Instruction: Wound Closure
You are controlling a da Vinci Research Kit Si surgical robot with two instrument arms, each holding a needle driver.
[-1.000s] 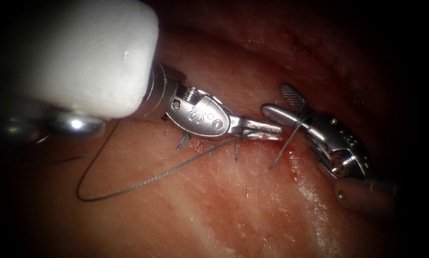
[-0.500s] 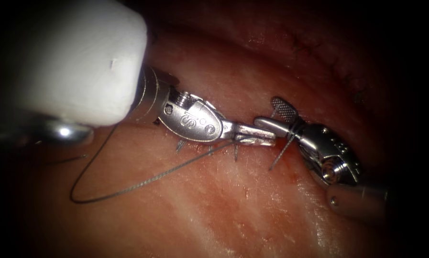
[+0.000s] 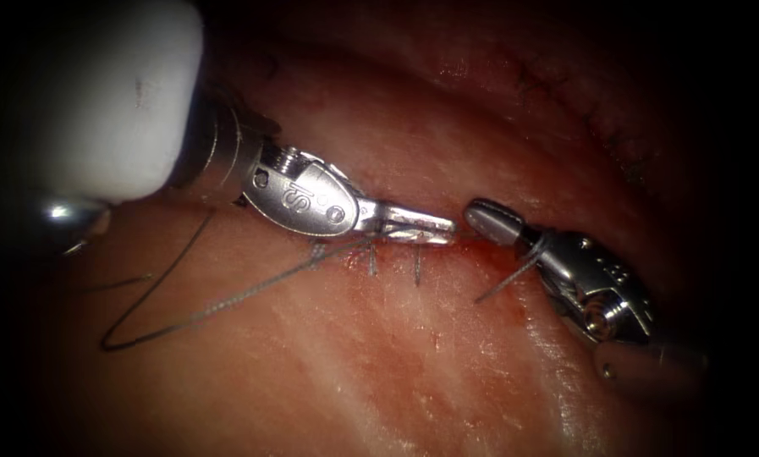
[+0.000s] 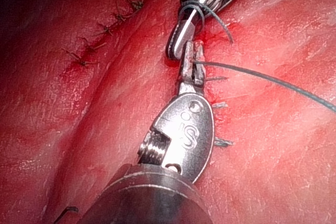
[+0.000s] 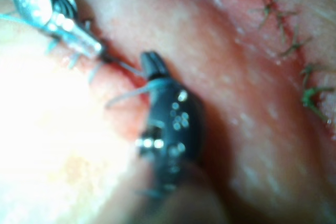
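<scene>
The cut (image 3: 474, 244) runs across the tissue (image 3: 379, 364), and both tools meet over it. My left tool (image 3: 445, 230) comes in from the left with its jaws shut on the thread (image 3: 227, 298) near their tips (image 4: 195, 51). From there the thread sweeps down and left in a long loop. My right tool (image 3: 478, 213) faces it tip to tip, a small gap apart. Its jaws are shut, with the thread looped around their base (image 4: 190, 10), and the tail sticks out toward the lower left (image 5: 123, 97).
Several finished stitches with short cut ends (image 3: 394, 262) cross the cut under the left tool's jaws. A second, closed row of dark stitches (image 3: 565, 89) (image 4: 105, 27) (image 5: 286, 22) lies farther back on the right. Red fluid wets the cut's edges.
The right tool's jaws, open a second ago, have closed, with the thread looped around them. The left tool has drawn back to the left, and the long loop has shifted with it.
</scene>
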